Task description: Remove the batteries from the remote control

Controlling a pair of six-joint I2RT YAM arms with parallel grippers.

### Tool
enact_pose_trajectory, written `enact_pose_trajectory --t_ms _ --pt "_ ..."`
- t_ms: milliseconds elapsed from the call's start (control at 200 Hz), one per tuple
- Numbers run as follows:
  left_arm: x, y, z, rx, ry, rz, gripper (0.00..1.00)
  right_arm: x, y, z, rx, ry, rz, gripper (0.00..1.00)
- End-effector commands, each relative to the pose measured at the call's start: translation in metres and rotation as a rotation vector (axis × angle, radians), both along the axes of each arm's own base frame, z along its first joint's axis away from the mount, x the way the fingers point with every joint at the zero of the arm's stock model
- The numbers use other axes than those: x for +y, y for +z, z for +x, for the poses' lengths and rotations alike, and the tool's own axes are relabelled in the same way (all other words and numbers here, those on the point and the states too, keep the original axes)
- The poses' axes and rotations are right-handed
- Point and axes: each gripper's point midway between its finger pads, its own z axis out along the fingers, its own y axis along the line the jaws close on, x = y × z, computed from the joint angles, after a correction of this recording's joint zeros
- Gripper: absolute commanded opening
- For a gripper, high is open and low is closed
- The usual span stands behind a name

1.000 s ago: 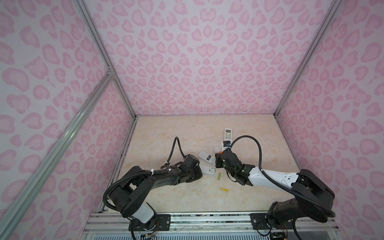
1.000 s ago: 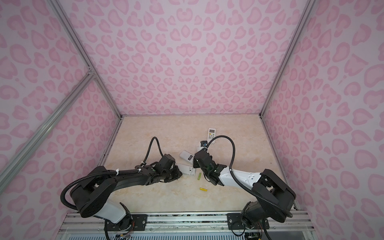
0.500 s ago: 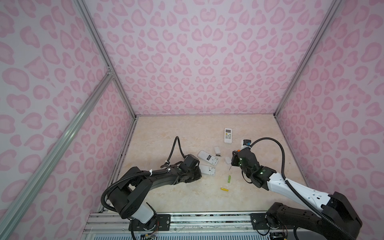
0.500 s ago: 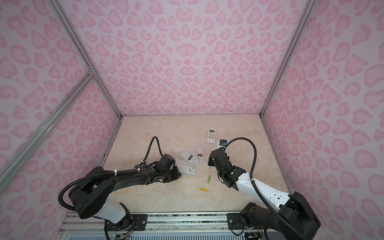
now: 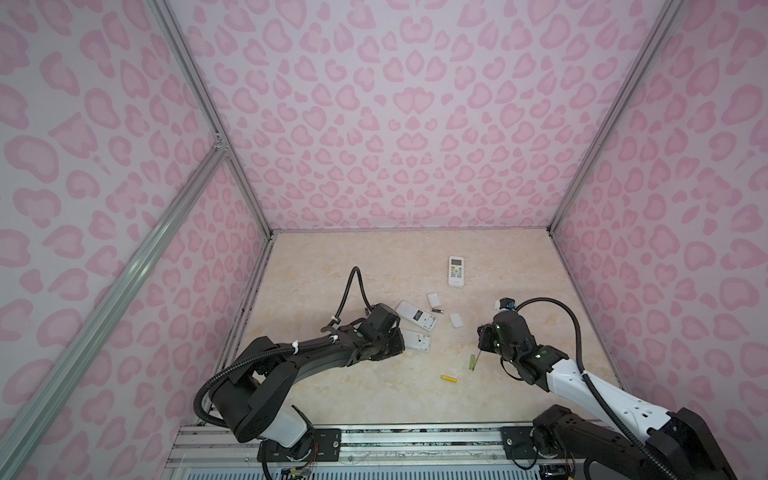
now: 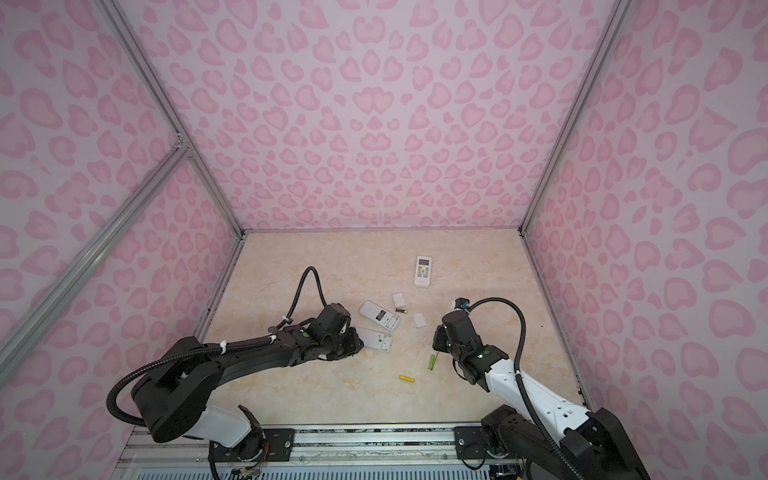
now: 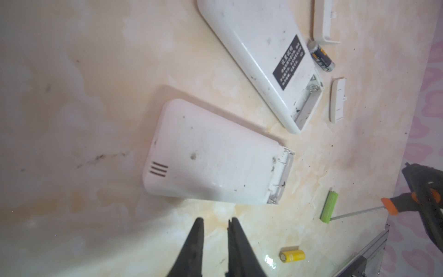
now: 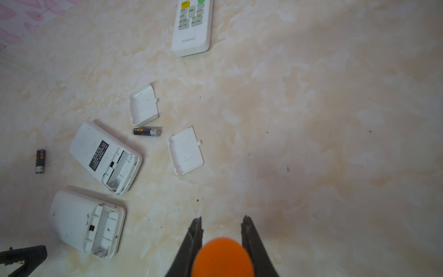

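The right gripper [image 8: 221, 218] has swung clear of the open remotes [image 5: 417, 316], clamping the screwdriver [image 8: 223, 256]. The left gripper [image 7: 215, 219] hovers narrow, empty. Green battery [image 5: 473, 362], yellow battery [image 5: 449, 378] and black battery [image 8: 146, 131] lie loose. Next, likely: flip the far remote [image 5: 456, 271], uncover it.

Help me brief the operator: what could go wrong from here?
1. The right claw holds the screwdriver with its tip right by the green battery; a swing could flick it away.
2. The yellow battery lies loose and could roll.
3. The far remote lies buttons up, back unseen; any batteries inside might get missed.
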Motion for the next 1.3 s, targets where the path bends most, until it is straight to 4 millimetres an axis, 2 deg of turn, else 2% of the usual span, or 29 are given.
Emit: enact_pose_trajectory --t_ms 0,200,300,435,505,540,650,750,845,930,1065,1180,1295 --pt "0.004 0.005 0.001 -0.02 0.001 0.017 0.23 0.01 0.007 0.006 -0.02 0.022 0.038 0.0" --pt "0.006 0.009 0.002 -0.03 0.006 0.018 0.24 0.011 0.009 0.008 -0.02 0.026 0.033 0.0" --pt "0.007 0.016 0.003 -0.046 0.0 0.021 0.24 0.009 0.017 0.007 -0.025 0.033 0.016 0.0" --pt "0.004 0.032 0.011 -0.089 -0.017 0.028 0.24 -0.003 0.034 0.009 -0.031 0.031 -0.043 0.0" --pt "0.001 0.042 0.017 -0.114 -0.037 0.034 0.25 -0.014 0.036 0.011 0.01 0.028 -0.079 0.0" --pt "-0.001 0.046 0.019 -0.126 -0.048 0.04 0.25 -0.021 0.033 0.013 0.05 0.027 -0.085 0.0" --pt "-0.007 0.056 0.027 -0.146 -0.084 0.051 0.25 -0.036 0.002 0.011 0.261 0.051 -0.105 0.0" --pt "-0.011 0.064 0.033 -0.157 -0.111 0.058 0.26 -0.041 -0.028 0.005 0.438 0.096 -0.169 0.0" --pt "-0.01 0.068 0.037 -0.171 -0.11 0.069 0.27 -0.041 -0.05 0.006 0.487 0.092 -0.179 0.0" --pt "-0.006 0.07 0.039 -0.18 -0.104 0.079 0.28 -0.039 -0.058 0.013 0.486 0.078 -0.168 0.08" --pt "0.002 0.066 0.04 -0.177 -0.092 0.092 0.29 -0.041 -0.065 0.022 0.494 0.07 -0.196 0.38" --pt "0.008 0.064 0.041 -0.172 -0.079 0.097 0.29 -0.042 -0.071 0.022 0.513 0.072 -0.21 0.47" --pt "0.012 0.064 0.043 -0.171 -0.067 0.094 0.3 -0.04 -0.072 0.022 0.514 0.075 -0.206 0.51"
